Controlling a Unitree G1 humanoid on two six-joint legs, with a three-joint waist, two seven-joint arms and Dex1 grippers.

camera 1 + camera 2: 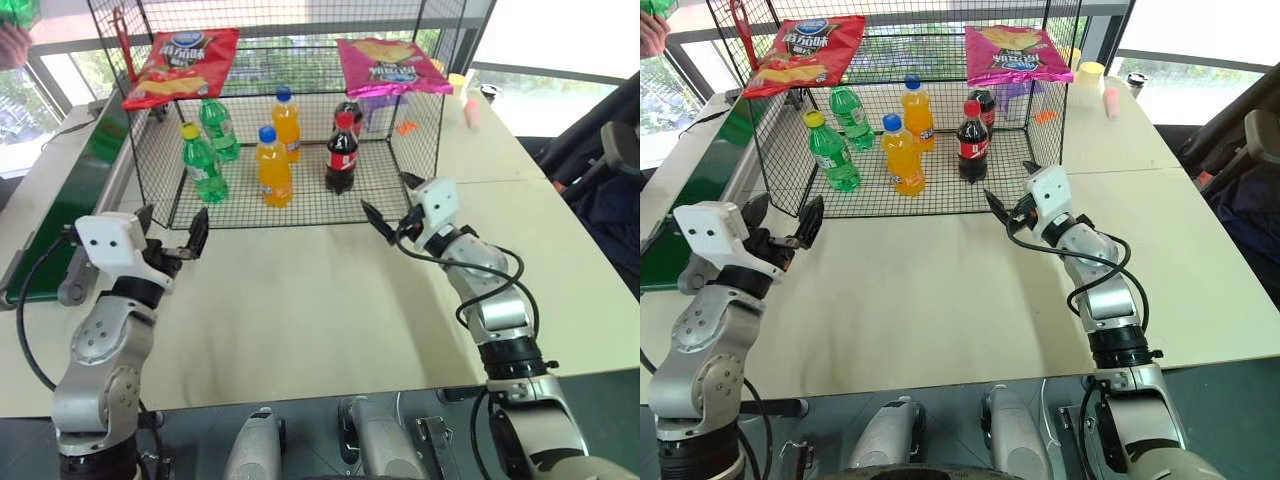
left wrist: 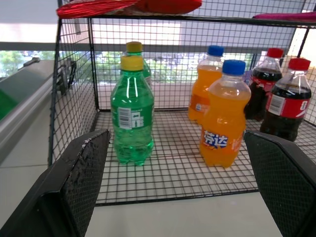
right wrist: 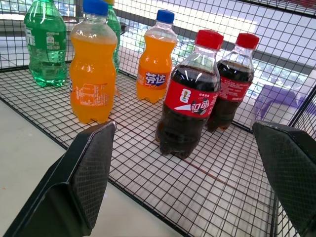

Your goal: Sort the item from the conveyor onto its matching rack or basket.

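both hands, left hand [image 1: 172, 238] and right hand [image 1: 392, 203], hang released apart before the cage [image 1: 420, 120]; waiting step, no green bag on the conveyor [image 1: 95, 165] yet.

Silver-grey jointed arms, white wrist boxes, black fingers.
Left arm [image 1: 105, 345] at lower left: rounded brushed-metal segments, black collar bands, black cable looping off the outer side. Right arm [image 1: 495, 320] at lower right: same finish, black cables coiled round the forearm. White camera housings with small dark dots. Fingertips [image 2: 86, 163] flat, black, cross-hatch textured pads.
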